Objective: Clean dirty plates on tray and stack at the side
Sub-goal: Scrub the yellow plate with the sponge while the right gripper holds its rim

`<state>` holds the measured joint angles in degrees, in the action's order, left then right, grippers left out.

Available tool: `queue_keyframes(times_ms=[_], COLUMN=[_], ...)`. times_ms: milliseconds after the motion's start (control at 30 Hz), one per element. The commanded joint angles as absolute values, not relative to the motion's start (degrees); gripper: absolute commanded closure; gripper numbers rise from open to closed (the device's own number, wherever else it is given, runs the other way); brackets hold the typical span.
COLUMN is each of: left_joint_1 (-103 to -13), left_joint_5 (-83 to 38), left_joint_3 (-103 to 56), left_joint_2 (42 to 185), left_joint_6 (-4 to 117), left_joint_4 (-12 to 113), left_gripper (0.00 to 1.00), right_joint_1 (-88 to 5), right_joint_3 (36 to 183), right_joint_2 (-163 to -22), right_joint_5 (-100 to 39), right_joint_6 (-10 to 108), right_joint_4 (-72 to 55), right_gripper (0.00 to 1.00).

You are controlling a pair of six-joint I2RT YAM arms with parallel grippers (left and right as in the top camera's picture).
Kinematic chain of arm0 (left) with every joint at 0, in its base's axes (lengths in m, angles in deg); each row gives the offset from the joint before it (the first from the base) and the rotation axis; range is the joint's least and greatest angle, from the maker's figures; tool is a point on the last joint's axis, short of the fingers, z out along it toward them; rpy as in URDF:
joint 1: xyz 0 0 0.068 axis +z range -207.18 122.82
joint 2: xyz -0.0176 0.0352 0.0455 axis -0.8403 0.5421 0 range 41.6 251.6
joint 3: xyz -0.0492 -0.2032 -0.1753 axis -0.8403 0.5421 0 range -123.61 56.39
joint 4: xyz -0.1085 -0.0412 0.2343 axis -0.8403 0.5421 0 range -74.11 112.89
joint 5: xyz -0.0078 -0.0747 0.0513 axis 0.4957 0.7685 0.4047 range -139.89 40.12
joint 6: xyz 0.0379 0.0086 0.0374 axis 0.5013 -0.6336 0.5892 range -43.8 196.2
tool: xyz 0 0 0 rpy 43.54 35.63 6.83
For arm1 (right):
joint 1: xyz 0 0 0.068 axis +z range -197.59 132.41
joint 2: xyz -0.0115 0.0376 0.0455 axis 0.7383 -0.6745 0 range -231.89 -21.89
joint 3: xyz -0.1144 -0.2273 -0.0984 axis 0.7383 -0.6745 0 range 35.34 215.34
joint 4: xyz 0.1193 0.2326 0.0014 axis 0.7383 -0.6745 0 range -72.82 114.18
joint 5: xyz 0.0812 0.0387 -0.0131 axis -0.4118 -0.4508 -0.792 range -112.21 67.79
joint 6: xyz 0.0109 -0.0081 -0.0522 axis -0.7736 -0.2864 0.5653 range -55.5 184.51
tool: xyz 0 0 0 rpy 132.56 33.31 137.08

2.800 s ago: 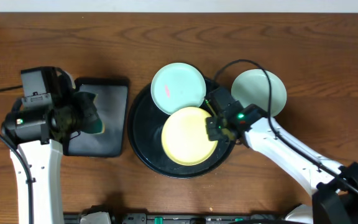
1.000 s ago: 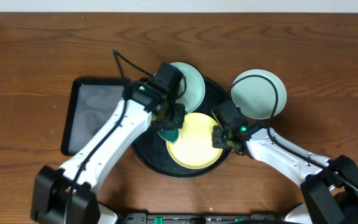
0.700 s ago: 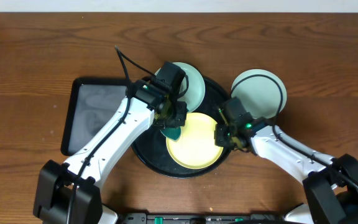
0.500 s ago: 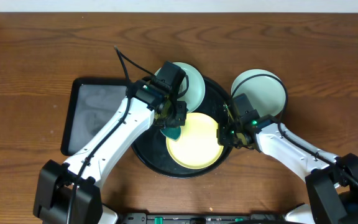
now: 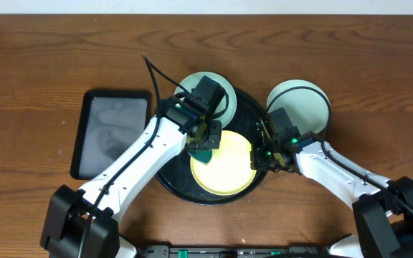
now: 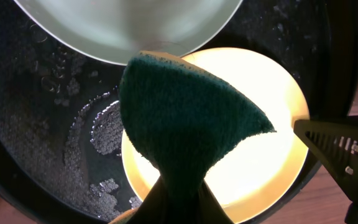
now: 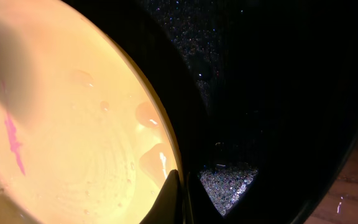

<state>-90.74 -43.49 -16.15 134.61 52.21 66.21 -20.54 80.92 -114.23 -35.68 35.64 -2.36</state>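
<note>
The pale yellow plate lies in the round black tray. My right gripper is shut on its right rim, one finger inside and one outside. A pink streak marks the plate's surface. My left gripper is shut on a dark green sponge, which hangs over the yellow plate's left edge. An aqua plate leans on the tray's back rim, partly hidden by my left arm. A second aqua plate sits on the table to the right of the tray.
A smaller black rectangular tray lies on the wooden table to the left. The round tray's floor is wet, with foam patches. My right finger shows at the right of the left wrist view.
My left arm has shifted right, carrying the sponge over the yellow plate. My right gripper has closed on the plate's right rim.
</note>
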Motion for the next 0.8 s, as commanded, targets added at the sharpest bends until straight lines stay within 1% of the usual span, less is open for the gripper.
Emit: queue_keyframes(times_ms=[0,233,533,767], left_joint_1=[-91.3,-91.7,-91.7,-91.7], left_joint_5=[-46.5,-46.7,-46.4,-46.4], left_joint_3=[-15.9,-12.8,-7.6,-7.4], left_joint_2=[134.5,134.6,135.0,135.2], left_joint_6=[49.5,47.9,48.0,48.0], left_joint_4=[66.4,65.4,59.2,59.0], left_gripper=[0.92,0.93,0.93,0.93], right_joint_1=[-20.7,-20.7,-20.7,-20.7], right_joint_3=[80.6,80.6,80.6,80.6], right_joint_2=[-114.5,-114.5,-114.5,-114.5], right_joint_5=[-35.6,-35.6,-35.5,-35.5], right_joint_6=[36.5,36.5,36.5,36.5], right_joint_4=[-2.6,-2.4,-2.4,-2.3], right_gripper=[0.99,0.99,0.99,0.99])
